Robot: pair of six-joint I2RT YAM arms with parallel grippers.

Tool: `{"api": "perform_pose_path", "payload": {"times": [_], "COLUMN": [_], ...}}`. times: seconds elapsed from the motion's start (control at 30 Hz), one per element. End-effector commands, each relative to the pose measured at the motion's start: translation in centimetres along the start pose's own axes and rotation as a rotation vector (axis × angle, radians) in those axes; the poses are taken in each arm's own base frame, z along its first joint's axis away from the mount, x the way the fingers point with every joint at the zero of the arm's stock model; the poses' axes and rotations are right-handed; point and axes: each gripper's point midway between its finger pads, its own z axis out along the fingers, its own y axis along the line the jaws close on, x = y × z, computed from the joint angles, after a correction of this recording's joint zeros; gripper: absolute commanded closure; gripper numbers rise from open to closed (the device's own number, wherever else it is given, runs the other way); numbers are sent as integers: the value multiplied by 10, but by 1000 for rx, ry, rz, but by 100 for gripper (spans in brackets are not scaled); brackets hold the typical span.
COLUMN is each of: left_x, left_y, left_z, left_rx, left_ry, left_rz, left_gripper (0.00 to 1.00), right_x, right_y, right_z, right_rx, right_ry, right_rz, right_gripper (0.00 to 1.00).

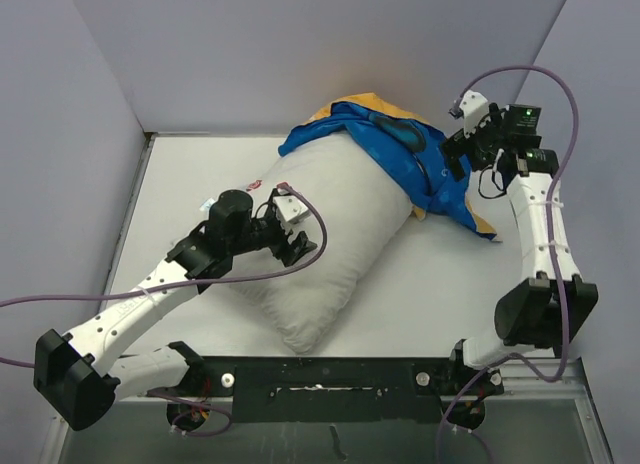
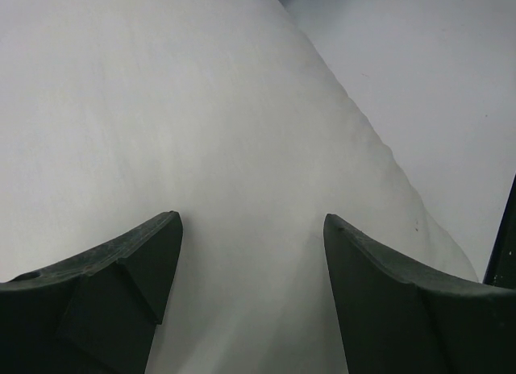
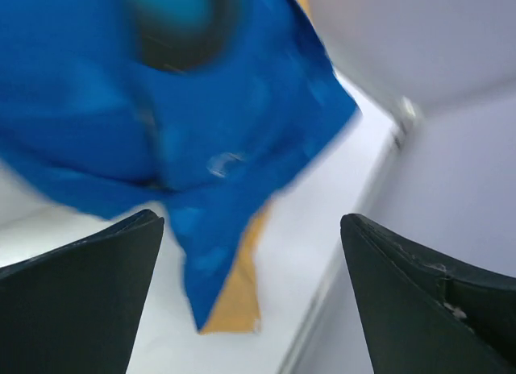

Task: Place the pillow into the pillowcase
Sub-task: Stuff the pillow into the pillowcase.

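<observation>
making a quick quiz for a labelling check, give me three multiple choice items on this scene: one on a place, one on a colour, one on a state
1. Where is the pillowcase?
A. bunched over the far end of the pillow
B. flat under the pillow
C. lying well apart from the pillow

2. What is the pillowcase's main colour?
A. red
B. green
C. blue

3. What state is the right gripper in?
A. shut on the pillowcase
B. open, holding nothing
C. shut on the pillow

Answers:
1 A, since the top view shows the fabric heaped on the pillow's far end.
2 C, since it is blue in both the top and right wrist views, with only some yellow at its edges.
3 B, since the right wrist view shows the jaws wide apart with nothing between them and the pillowcase beyond.
</observation>
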Motion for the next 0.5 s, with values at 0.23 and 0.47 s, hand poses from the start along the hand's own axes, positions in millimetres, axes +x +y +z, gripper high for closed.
{"api": "perform_pose_path", "payload": {"times": [0.23, 0.47], "left_x": [-37, -36], "left_y": [-42, -30], "left_z": [1, 48], "left_rx": [117, 6], "left_ry": [-5, 96], "left_rz": [242, 368], "left_gripper": [28, 9], "right_x": [-108, -90], "right_y": [171, 156], "right_z": [-42, 6], "right_rx": [-661, -464], "right_ry": [-453, -272], "right_rz": [-268, -263], "right_gripper": [13, 17]}}
